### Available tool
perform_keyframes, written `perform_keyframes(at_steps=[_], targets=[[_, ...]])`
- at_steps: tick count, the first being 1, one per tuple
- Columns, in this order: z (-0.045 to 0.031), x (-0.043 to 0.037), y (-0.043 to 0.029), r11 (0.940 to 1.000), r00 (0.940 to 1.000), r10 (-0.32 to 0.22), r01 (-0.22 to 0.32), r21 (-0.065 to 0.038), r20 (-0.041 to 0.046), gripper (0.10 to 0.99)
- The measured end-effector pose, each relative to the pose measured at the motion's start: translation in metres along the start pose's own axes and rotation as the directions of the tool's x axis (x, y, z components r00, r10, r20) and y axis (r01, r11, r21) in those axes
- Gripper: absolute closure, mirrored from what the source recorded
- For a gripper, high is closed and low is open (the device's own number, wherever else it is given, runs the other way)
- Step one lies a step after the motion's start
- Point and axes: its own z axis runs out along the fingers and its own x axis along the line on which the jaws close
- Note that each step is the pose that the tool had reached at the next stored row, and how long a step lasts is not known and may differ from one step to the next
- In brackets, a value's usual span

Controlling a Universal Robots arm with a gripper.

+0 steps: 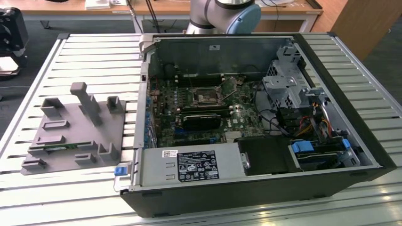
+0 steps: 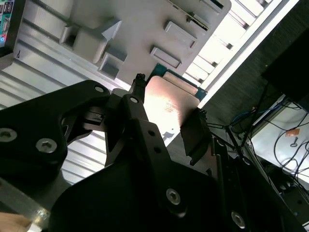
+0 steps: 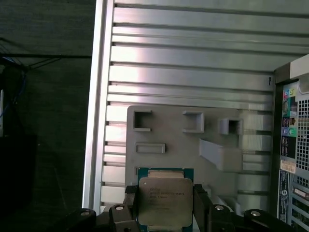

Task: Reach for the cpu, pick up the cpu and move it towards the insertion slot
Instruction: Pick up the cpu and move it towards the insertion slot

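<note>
Closest thing first: the gripper (image 3: pixel 164 209) is clamped on the cpu (image 3: pixel 163 200), one black finger on each of two opposite edges. You can see the same pinch in the second wrist view, where the cpu (image 2: pixel 169 108) sits shiny side out between the fingers (image 2: pixel 195 133). It's square, so there's no long axis to worry about, just which pair of edges is being squeezed.

Behind the cpu is the grey holder (image 3: pixel 178 145) with its pockets and pegs. I'd say the chip is lifted clear of it rather than resting on it. Past that is the slatted metal table (image 3: pixel 193 63).

In the exterior view the holder (image 1: pixel 75 132) lies on the exterior view's left of the open computer case (image 1: pixel 220 197). The insertion slot (image 1: pixel 206 98) is inside that case, in the middle of the board. That's the relation that matters: cpu over the holder, slot well apart from it, on the other side of the case wall toward the exterior view's right.

Writing-wise, the cpu lid has a few lines of etched print. There's a black and white sticker (image 1: pixel 195 167) on the power supply and a small one (image 1: pixel 215 47) on the far inner wall. I'm not reading any of it off.

The arm's base (image 1: pixel 226 14) stands beyond the case.
</note>
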Motion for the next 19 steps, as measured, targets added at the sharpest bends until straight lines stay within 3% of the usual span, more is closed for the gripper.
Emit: perform_keyframes(at_steps=[8,16,19], targets=[[-0.0027,-0.0127,-0.0005,1.0,1.0,0.0,0.0,0.0,-0.0007,0.541],[-0.0186,-0.0167,-0.0001,1.0,1.0,0.0,0.0,0.0,-0.0022,0.541],[-0.0206,-0.0204,-0.0001,1.0,1.0,0.0,0.0,0.0,-0.0025,0.541]])
